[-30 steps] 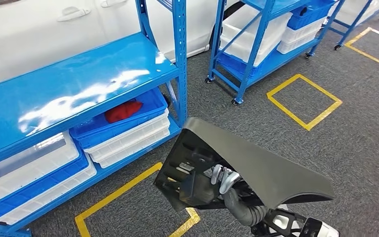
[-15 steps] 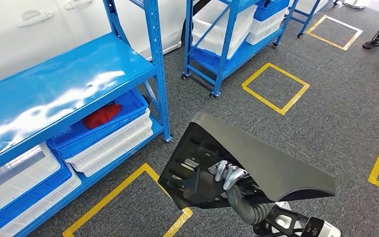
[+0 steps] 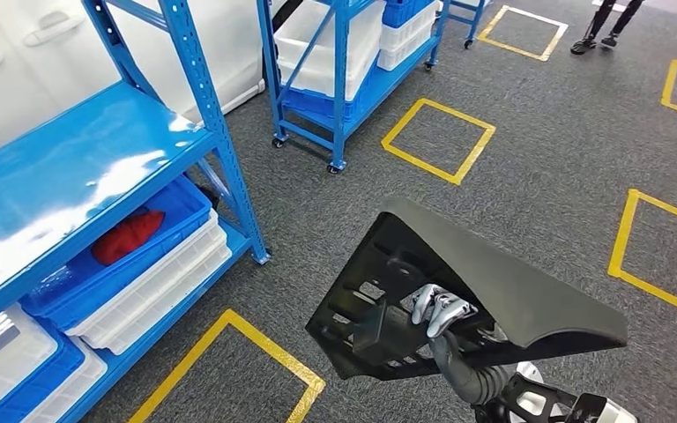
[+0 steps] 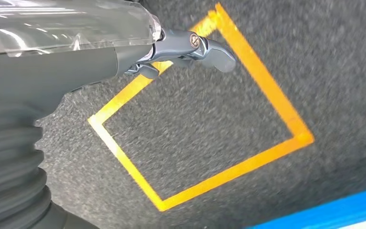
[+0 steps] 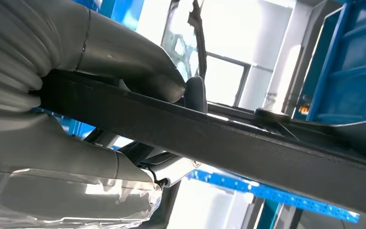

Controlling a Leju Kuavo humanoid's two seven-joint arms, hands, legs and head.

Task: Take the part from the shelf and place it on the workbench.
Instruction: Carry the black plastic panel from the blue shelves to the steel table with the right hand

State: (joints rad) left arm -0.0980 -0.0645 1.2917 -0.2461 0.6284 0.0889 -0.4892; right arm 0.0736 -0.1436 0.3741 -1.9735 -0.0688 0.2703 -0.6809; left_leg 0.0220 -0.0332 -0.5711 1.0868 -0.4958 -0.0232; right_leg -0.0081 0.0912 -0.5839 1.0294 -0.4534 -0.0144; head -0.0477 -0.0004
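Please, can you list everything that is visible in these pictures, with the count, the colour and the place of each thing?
black part: one, dark grey-black, held over the carpet at the lower right of the head view.
shelf: one, blue, at the left, top board bare and glossy.
red cloth: one, red, in a blue bin on the shelf's lower level.
bins: several, blue and white, stacked on the lower level.
wheeled racks: two, blue, farther back, loaded with white and blue bins.
floor squares: several, yellow tape on grey carpet.
person's legs: one pair, dark, at the top edge.
white panels: white, with handles, behind the shelf.
right hand: grips the part from below.
left hand: hangs over a yellow square, holding nothing.
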